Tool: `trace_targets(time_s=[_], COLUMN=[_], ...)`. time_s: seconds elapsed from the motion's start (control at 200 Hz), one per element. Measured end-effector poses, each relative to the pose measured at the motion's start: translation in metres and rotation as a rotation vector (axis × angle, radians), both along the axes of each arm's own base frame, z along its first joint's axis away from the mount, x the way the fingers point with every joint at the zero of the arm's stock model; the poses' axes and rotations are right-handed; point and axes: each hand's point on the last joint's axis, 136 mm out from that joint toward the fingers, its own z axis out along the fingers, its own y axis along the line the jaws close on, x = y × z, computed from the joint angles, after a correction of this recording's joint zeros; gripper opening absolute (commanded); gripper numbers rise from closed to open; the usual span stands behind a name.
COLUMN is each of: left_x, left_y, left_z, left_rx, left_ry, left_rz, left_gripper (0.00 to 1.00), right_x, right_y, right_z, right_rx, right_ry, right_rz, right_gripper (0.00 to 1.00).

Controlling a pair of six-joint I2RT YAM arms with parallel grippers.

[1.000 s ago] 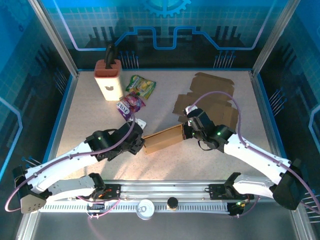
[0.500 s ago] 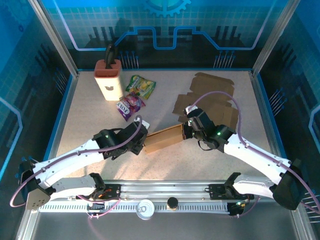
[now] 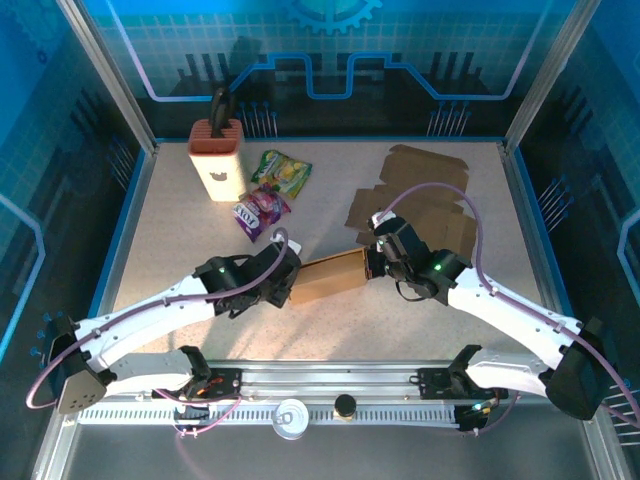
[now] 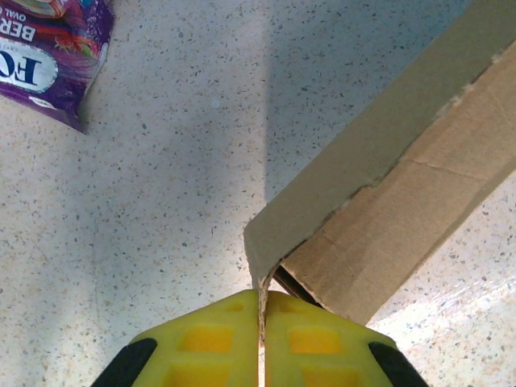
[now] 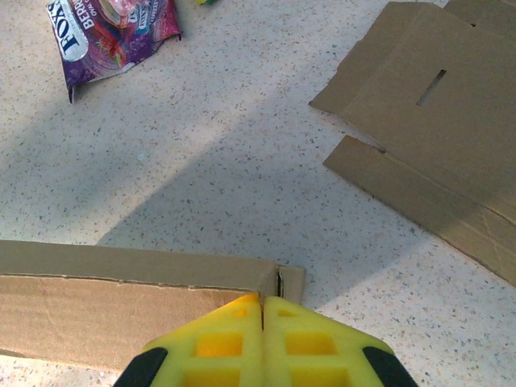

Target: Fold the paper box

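A brown paper box, partly folded, is held between both arms near the table's middle. My left gripper is shut on the box's left end: in the left wrist view its yellow fingers pinch a thin cardboard flap of the box. My right gripper is shut on the box's right end. In the right wrist view its yellow fingers clamp the upper edge of the box near its corner.
Flat cardboard blanks lie at the back right, also seen in the right wrist view as sheets. A purple candy bag, a green snack bag and a white knife block sit at the back left.
My left gripper stayed at the box's left end and shut on its flap. The right gripper and the box kept their places.
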Motion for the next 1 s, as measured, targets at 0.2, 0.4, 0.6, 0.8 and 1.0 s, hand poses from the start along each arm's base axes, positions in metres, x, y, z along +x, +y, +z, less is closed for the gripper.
trace_targets(time_s=[0.2,0.4,0.6,0.8,1.0], left_x=[0.003,0.001,0.001,0.001,0.003], left_y=[-0.004,-0.003,-0.004,-0.003,-0.004], left_z=[0.003,0.006,0.011,0.013,0.017], left_rx=[-0.059,-0.081,-0.101,-0.128,-0.167], left_ry=[0.019,0.053,0.076,0.096,0.106], left_rz=[0.096,0.156,0.218,0.283,0.342], left_gripper=[0.07,0.07,0.09,0.07,0.07], right_x=[0.0,-0.001,-0.001,-0.001,-0.001], right_y=[-0.001,0.0,0.001,0.002,0.002], right_z=[0.001,0.001,0.001,0.002,0.002], right_rx=[-0.002,-0.005,0.0,0.009,0.015], right_ry=[-0.006,-0.012,-0.011,-0.009,-0.007], right_rz=[-0.017,-0.022,-0.025,-0.031,-0.035], right_gripper=[0.0,0.0,0.0,0.0,0.0])
